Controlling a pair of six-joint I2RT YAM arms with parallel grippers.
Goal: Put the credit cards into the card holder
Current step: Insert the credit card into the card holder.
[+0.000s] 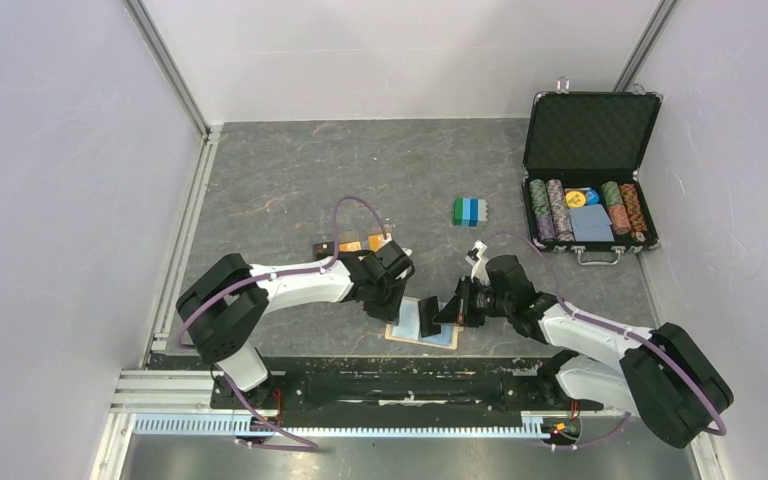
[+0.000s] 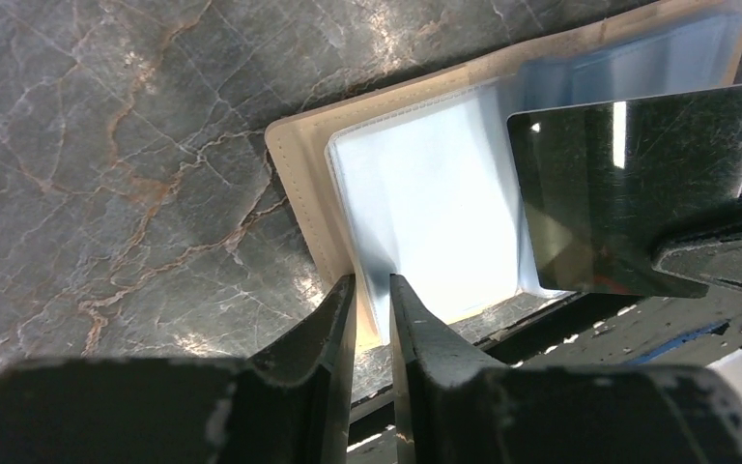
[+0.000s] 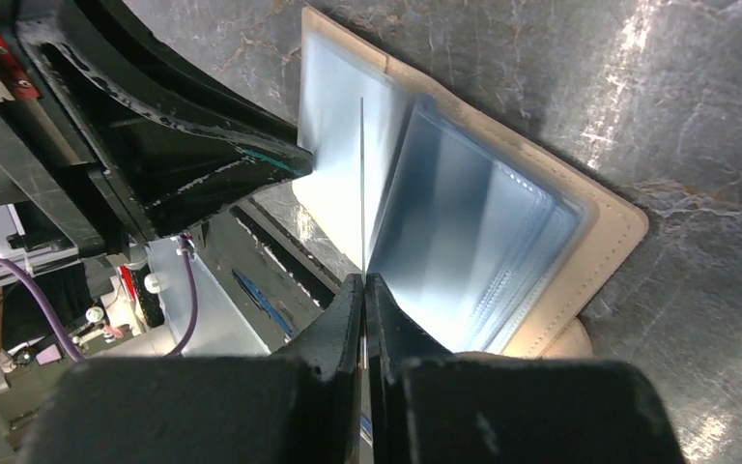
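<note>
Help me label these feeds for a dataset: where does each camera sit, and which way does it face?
Top external: fixed above and behind the robot, looking down at the table; the left arm and right arm show whole.
Left wrist: on the left arm, looking along the left claw at the open card holder.
Right wrist: on the right arm, looking along the right claw, which pinches the black card edge-on.
Shared: both wrist views show the card holder and black card.

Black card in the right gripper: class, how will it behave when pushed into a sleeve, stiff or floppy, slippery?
Probably stiff: the black card stands straight, edge-on, from the right gripper. Likely slippery: its glossy face mirrors light. The card holder's clear sleeves may flex first.
</note>
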